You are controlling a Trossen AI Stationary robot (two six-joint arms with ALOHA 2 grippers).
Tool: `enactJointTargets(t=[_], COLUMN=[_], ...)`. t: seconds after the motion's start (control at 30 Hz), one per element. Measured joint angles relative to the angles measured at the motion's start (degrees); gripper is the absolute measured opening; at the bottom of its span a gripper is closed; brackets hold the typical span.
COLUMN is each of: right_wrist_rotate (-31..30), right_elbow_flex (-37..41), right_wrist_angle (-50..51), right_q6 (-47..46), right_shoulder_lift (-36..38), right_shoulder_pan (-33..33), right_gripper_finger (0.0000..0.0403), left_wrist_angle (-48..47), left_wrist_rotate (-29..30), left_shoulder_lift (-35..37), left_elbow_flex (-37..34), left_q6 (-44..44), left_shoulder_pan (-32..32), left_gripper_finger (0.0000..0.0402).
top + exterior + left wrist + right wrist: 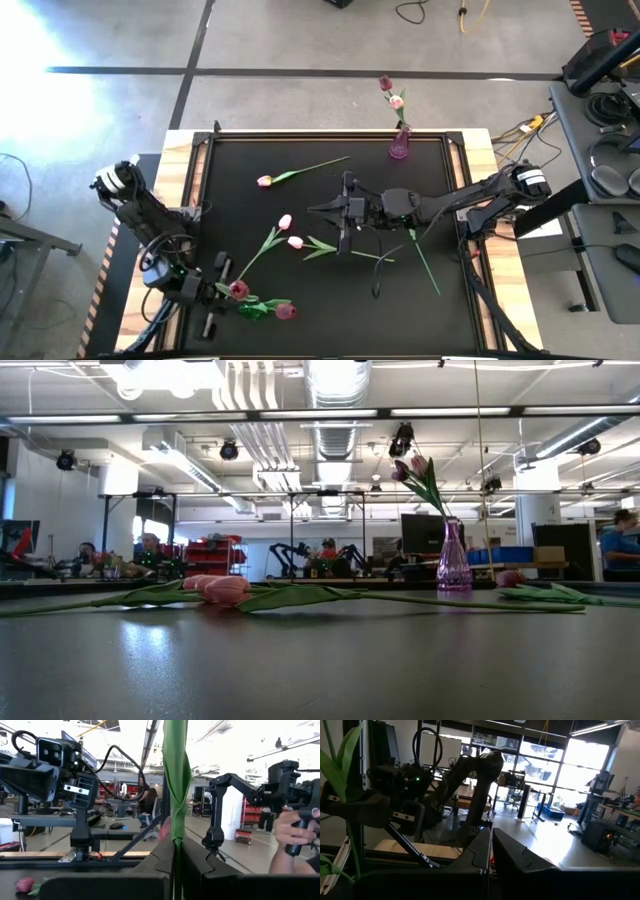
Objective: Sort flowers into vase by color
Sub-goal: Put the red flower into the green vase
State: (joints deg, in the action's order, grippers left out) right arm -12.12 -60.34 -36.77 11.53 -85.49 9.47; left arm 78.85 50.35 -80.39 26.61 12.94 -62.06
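Where left claw (232,291) pinches, magenta tulip (239,289).

High: overhead, whole table (320,150) seen | Low: table-level, roomward | Wrists: fingers close; vase (399,143) shared high/low.

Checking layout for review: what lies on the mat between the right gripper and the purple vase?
High view: bare black mat between right gripper and purple vase.
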Motion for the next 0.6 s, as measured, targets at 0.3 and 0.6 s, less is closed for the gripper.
enactJointTargets(t=[0.3, 0.6], right_wrist_rotate=[0.0, 0.0], right_elbow_flex=[0.0, 0.0], right_wrist_angle=[0.0, 0.0], right_q6=[0.0, 0.0], right_shoulder_lift=[0.0, 0.0], right_shoulder_pan=[0.0, 0.0], right_gripper_finger=[0.0013, 0.0013], left_wrist_angle=[0.1, 0.0], left_wrist_rotate=[0.2, 3.2], left_shoulder_lift=[-2.7, -4.3], left_elbow_flex=[0.0, -0.2], left_q6=[-0.4, -1.8], left_shoulder_pan=[0.0, 0.0], left_gripper_finger=[0.0000, 0.0000])
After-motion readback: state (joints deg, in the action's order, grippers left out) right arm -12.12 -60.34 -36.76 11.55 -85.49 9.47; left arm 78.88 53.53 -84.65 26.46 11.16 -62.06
